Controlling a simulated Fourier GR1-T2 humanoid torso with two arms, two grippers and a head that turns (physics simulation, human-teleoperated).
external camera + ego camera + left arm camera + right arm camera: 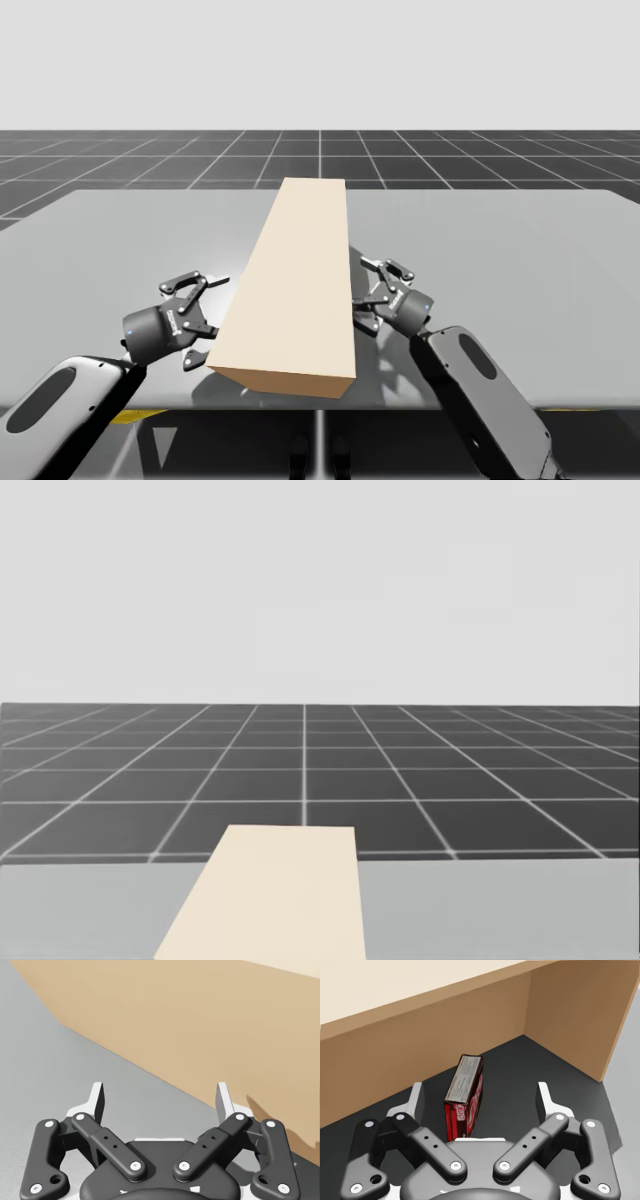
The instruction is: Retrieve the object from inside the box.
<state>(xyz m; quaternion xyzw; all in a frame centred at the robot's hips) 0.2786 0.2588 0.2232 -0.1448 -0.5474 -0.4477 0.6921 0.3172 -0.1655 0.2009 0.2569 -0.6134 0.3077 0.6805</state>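
High view: long tan box [300,290] lying on grey surface [540,260]; left pincer [208,318] just beside one long wall, right pincer [368,290] at the other, both spread.
Head view: far end of box on surface.
Left wrist view: fingers wide apart, outer box wall ahead.
Right wrist view: fingers wide; small red carton [465,1095] standing on end inside box, btw fingers, untouched. Prob. light, stiff cardboard but crushable; pinch gently across broad faces, mid-height.

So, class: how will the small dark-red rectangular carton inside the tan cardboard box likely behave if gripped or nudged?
The small dark-red rectangular carton stands on a narrow face, so a sideways nudge would probably tip it. Flat sides: it shouldn't roll. Straight edges suggest stiff card, likely light.
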